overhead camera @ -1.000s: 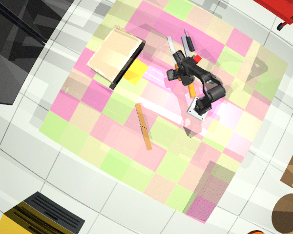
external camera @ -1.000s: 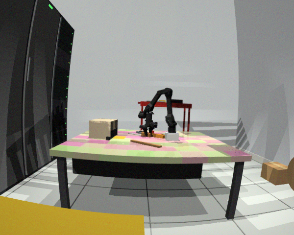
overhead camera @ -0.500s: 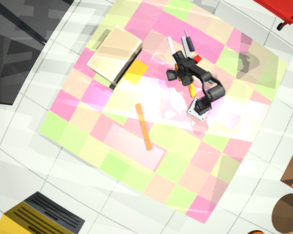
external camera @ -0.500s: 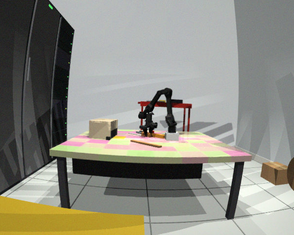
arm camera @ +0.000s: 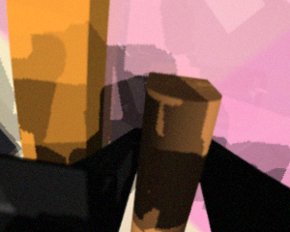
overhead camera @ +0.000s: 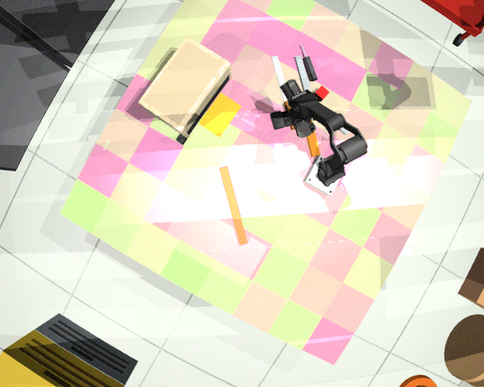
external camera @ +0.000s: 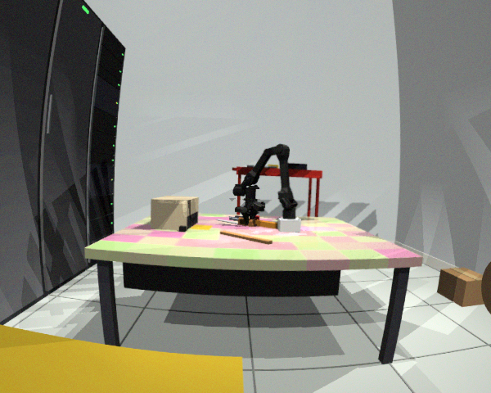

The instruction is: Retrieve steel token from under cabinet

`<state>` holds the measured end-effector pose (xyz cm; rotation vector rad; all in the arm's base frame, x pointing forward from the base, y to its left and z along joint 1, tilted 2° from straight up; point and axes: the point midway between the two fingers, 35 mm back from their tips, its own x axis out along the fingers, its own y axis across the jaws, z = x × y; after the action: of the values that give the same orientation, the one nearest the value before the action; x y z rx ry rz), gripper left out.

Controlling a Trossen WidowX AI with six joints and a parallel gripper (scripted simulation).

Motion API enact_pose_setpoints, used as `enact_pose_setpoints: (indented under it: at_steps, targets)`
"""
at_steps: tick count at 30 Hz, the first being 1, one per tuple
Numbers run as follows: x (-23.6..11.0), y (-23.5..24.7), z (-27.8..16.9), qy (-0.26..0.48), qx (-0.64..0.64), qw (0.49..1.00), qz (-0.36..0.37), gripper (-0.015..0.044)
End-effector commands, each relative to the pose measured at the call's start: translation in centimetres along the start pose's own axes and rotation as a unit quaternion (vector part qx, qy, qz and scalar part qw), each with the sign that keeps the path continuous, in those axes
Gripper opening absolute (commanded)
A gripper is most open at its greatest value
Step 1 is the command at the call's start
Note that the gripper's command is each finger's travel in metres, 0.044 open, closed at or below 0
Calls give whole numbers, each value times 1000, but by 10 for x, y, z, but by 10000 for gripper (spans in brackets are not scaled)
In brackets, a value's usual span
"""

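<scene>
The gripper [overhead camera: 294,125] pinches a brown rod [arm camera: 176,145]; it may slip, or be too short to reach under the cabinet [overhead camera: 184,87].

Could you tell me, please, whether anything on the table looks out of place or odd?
Nothing looks spilled or damaged. The long orange flat stick lies loose at a slant mid-table, away from the beige box-shaped cabinet, while the hand is shut on a brown-orange round rod.
</scene>
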<state>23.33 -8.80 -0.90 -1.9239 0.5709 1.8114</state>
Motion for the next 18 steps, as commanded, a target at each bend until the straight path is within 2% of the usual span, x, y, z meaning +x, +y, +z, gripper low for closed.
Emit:
enact_pose_setpoints:
  at_steps: [1, 9, 16, 18]
  targets:
    - [0, 0, 0, 0, 0, 1000, -1, 0]
    - [0, 0, 0, 0, 7, 1000, 0, 0]
    - [0, 0, 0, 0, 2, 1000, 0, 184]
    - [0, 0, 0, 0, 2, 1000, 0, 200]
